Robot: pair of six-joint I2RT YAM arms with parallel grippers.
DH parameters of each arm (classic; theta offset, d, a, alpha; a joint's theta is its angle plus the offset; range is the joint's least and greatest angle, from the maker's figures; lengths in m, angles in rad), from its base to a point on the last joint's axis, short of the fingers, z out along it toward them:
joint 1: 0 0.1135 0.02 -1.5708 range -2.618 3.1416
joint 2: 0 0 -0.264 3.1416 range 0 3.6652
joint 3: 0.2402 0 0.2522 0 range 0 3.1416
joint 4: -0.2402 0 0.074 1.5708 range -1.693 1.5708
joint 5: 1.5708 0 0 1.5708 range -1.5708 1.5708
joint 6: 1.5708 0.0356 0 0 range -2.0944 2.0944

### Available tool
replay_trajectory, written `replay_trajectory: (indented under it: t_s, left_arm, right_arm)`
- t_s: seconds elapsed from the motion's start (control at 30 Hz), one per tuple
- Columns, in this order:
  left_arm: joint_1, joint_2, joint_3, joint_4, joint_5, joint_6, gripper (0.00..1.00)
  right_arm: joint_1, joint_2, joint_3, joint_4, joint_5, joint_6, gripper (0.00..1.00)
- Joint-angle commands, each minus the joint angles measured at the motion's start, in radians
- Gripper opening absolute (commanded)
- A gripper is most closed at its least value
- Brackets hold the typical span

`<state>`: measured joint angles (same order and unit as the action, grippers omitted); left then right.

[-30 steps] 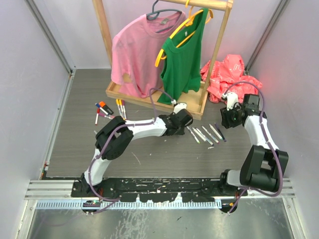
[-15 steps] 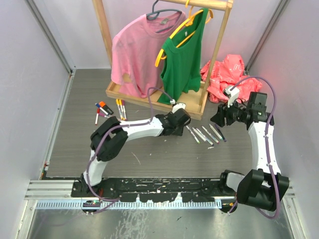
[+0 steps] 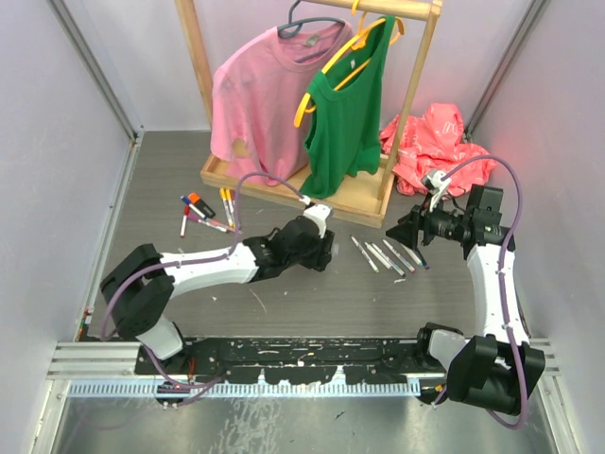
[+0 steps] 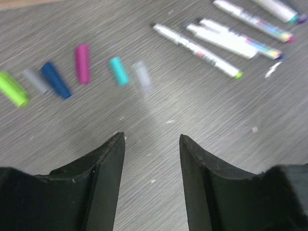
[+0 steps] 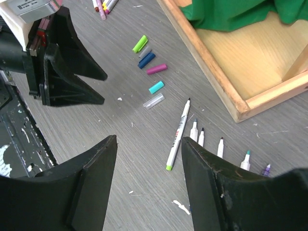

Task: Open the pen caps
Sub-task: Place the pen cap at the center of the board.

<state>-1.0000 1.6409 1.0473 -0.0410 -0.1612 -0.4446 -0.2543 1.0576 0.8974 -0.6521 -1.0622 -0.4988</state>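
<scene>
Several loose pen caps lie in a row on the grey table: green, grey, blue, magenta, teal and clear. The right wrist view shows the same row, from the green cap to the clear cap. Uncapped white markers lie to their right, and show in the top view. My left gripper is open and empty, just short of the caps. My right gripper is open and empty above the markers.
A wooden clothes rack base with a pink shirt and a green top stands behind the markers. More capped pens lie at the left. A red bag sits at the back right. The left gripper is close to the caps.
My left gripper has drawn back from the rack base, to the left and nearer. My right arm has lifted and turned its gripper leftward over the markers.
</scene>
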Motion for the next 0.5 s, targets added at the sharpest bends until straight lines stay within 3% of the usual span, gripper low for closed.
replay_trajectory:
  t_s: [0.0,0.17,0.47]
  left_arm:
    - [0.057,-0.098,-0.123,0.082,-0.089,0.099,0.52]
    - [0.18,-0.189,-0.247,0.117,-0.094,0.126,0.66]
    - [0.511,-0.187,-0.223,0.043,-0.039,0.035,0.67]
  right_arm:
    - [0.004,-0.037,-0.014,0.046,-0.018,-0.004,0.61]
    - [0.002,-0.043,-0.019,0.05,-0.005,0.0,0.62]
    - [0.003,-0.039,-0.024,0.058,0.014,0.012,0.62]
